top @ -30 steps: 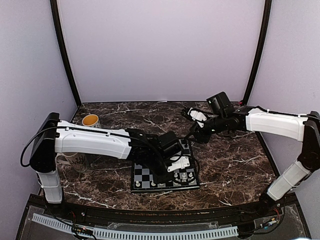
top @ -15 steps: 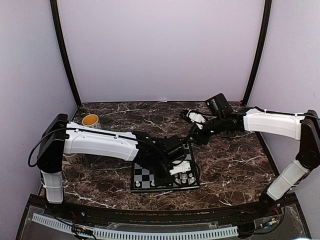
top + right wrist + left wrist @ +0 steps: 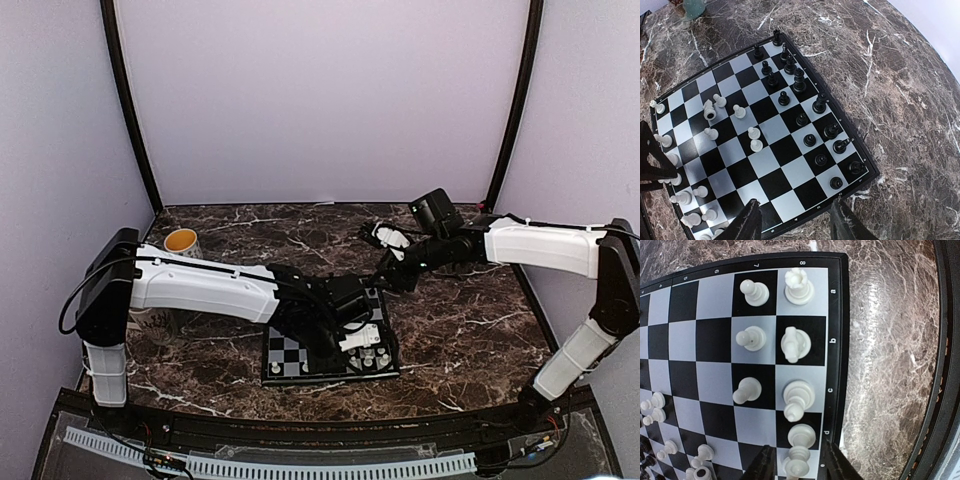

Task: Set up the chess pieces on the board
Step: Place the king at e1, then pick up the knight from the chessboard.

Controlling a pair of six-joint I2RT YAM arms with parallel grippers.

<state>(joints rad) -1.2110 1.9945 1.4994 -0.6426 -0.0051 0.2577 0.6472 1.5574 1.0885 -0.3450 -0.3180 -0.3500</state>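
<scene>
Evidently placing: your left gripper (image 3: 798, 459) stood released around a white piece (image 3: 797, 467) at the middle of the board's (image 3: 715, 335) near edge; right gripper (image 3: 795, 209) hovered parted, empty. Next, lift straight clear.

Dark brown marble-pattern tabletop (image 3: 470, 330), white veining. Far left: white ceramic mug with yellow inside (image 3: 181, 241), upright. Nearer along the left edge, a second pale printed mug (image 3: 155, 323), partly hidden. Plain lavender walls (image 3: 320, 100) behind.
</scene>
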